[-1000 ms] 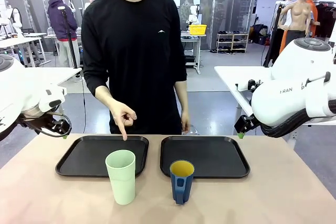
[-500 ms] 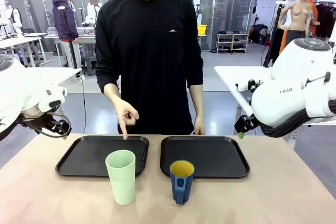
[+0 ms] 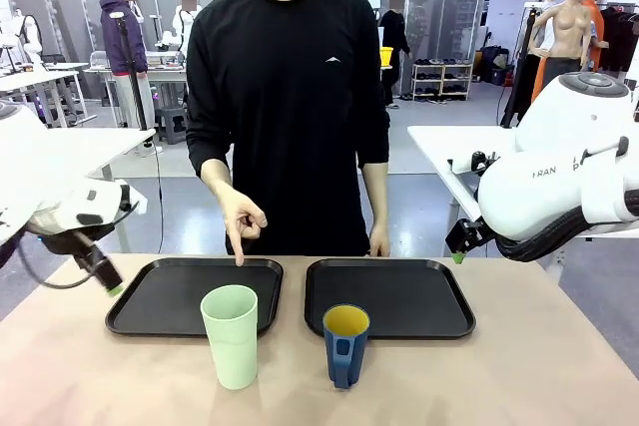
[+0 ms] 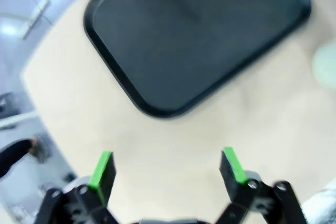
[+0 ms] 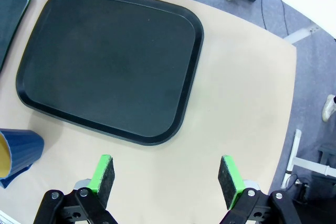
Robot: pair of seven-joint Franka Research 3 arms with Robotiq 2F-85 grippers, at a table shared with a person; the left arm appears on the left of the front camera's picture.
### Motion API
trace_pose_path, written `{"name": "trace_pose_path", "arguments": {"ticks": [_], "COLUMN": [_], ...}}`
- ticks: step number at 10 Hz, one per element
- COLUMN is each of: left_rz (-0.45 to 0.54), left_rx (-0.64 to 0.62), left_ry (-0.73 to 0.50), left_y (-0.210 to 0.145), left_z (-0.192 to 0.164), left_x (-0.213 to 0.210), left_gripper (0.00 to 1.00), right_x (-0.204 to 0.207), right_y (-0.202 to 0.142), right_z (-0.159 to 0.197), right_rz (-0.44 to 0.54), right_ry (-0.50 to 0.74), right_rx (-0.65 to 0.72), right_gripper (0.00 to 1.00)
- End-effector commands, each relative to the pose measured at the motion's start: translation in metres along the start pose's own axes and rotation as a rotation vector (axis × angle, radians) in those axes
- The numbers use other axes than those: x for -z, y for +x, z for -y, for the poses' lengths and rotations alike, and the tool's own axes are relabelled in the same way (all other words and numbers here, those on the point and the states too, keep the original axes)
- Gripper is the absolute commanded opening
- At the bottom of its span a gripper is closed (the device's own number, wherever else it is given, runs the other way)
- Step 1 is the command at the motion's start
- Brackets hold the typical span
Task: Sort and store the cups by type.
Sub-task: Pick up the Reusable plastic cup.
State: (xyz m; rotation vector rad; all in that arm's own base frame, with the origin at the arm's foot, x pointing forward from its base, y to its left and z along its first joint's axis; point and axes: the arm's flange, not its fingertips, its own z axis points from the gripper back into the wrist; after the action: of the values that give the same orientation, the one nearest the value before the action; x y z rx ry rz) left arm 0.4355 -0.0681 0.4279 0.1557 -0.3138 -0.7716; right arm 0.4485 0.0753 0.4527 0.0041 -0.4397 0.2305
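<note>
Found the tall mint-green tumbler (image 3: 231,336) upright on the counter (image 3: 519,366), just in front of the left tray (image 3: 170,296); found the dark blue mug (image 3: 345,344) with its yellow inside upright just in front of the right tray (image 3: 399,296), handle toward the camera; saw neither cup shifted from half a second before, and both trays bare as before.

Noted the left gripper (image 3: 105,281) lower than half a second earlier, dropped from above the counter's far edge to hang beside the left tray's outer corner; in its blurred wrist view, saw its fingers (image 4: 102,169) spread wide with nothing between them, over bare counter near a corner of the tray (image 4: 199,40), with a pale smear of the tumbler (image 4: 325,64) at the picture's edge.

Saw the right gripper (image 3: 461,241) unmoved past the far right corner of the right tray; saw its fingers (image 5: 231,174) wide and empty above bare counter, the tray (image 5: 110,61) ahead and the mug (image 5: 18,150) off to one side.

Saw the person's hand (image 3: 240,221) pointing down at the left tray's far rim, as before.
</note>
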Motion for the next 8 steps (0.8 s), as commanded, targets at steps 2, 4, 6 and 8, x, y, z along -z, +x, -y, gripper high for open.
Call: {"name": "trace_pose_path", "arguments": {"ticks": [2,4,6,8], "left_rz": [-0.102,-0.110,-0.092,-0.116], "left_rx": [0.403,0.567,0.580,0.583], "left_ry": [0.059,0.008,-0.006,-0.004], "left_y": [-0.016,-0.020,-0.019,-0.020], "left_z": [-0.027,-0.028,-0.032,-0.024], "left_x": [-0.018,-0.015,-0.008,-0.010], "left_gripper": [1.00,1.00,1.00,1.00], "right_x": [0.000,0.000,0.000,0.000], "right_y": [-0.001,-0.001,-0.001,-0.001], "right_z": [0.001,0.001,0.001,0.001], "right_rz": [0.001,0.001,0.001,0.001], "right_ry": [0.000,0.000,0.000,0.000], "right_rx": [0.003,0.003,0.003,0.003], "right_gripper": [1.00,1.00,1.00,1.00]}}
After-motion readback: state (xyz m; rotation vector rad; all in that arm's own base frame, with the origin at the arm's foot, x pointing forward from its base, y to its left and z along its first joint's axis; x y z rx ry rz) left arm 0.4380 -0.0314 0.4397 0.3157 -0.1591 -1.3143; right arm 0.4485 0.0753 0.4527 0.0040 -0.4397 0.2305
